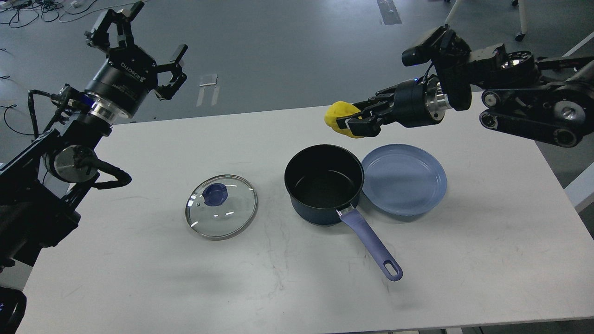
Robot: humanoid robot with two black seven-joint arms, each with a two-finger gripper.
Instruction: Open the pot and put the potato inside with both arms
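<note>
On the white counter [139,278] the small dark navy saucepan [320,204] stands open near the middle, and its black inside holds nothing. Its long lavender-blue handle [369,243] with a hole at the end points toward me and a little to the right. The round glass lid [222,207] with the blue knob lies flat on the counter to the left of the saucepan, apart from it, with the knob up. A flat round blue plate [408,178] lies just beside the saucepan on its right; the saucepan's rim overlaps the plate's edge in my view, so I cannot tell if they touch.

My right tool [357,121] comes in from the right, held above the counter, behind the saucepan and a little to its right. Its fingers are closed around the lumpy bright yellow potato [339,116], which sticks out at the left of the fingertips. The potato is in the air, not yet in the saucepan.

My left tool [141,51] is raised high at the far left, beyond the counter's back edge, pointing up. Its black fingers are spread wide and they hold nothing.
</note>
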